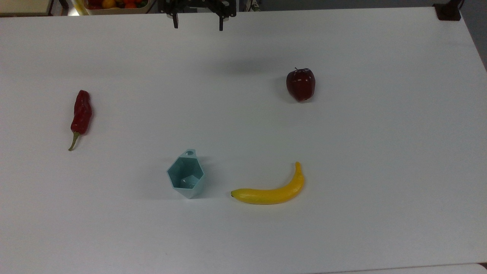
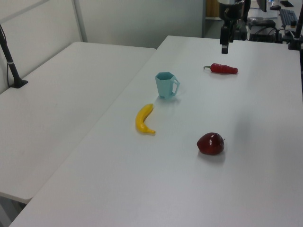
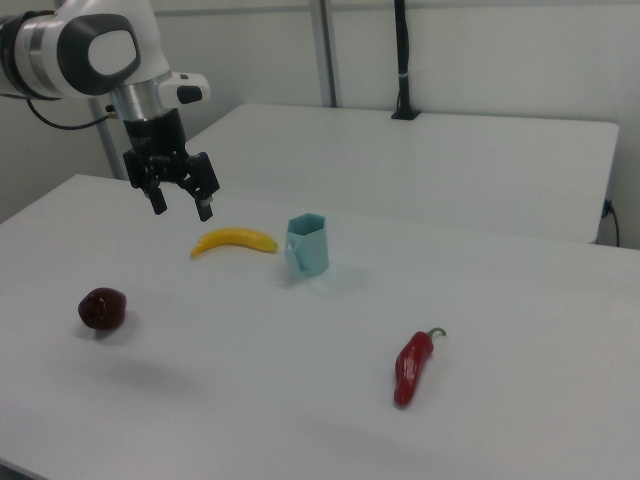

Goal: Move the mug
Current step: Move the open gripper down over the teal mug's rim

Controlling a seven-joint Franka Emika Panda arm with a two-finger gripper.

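Observation:
The mug is a pale teal faceted cup standing upright on the white table, its small tab handle pointing to the far side in the top view. It also shows in the left view and the right view. My gripper hangs open well above the table at its far edge in the top view, far from the mug, with nothing between its fingers. In the right view the gripper hovers to the left of the mug, above the banana. The left view catches the gripper side-on.
A yellow banana lies just right of the mug in the top view. A dark red apple sits further back right, a red chilli pepper at the left. A second white table adjoins, carrying a black post.

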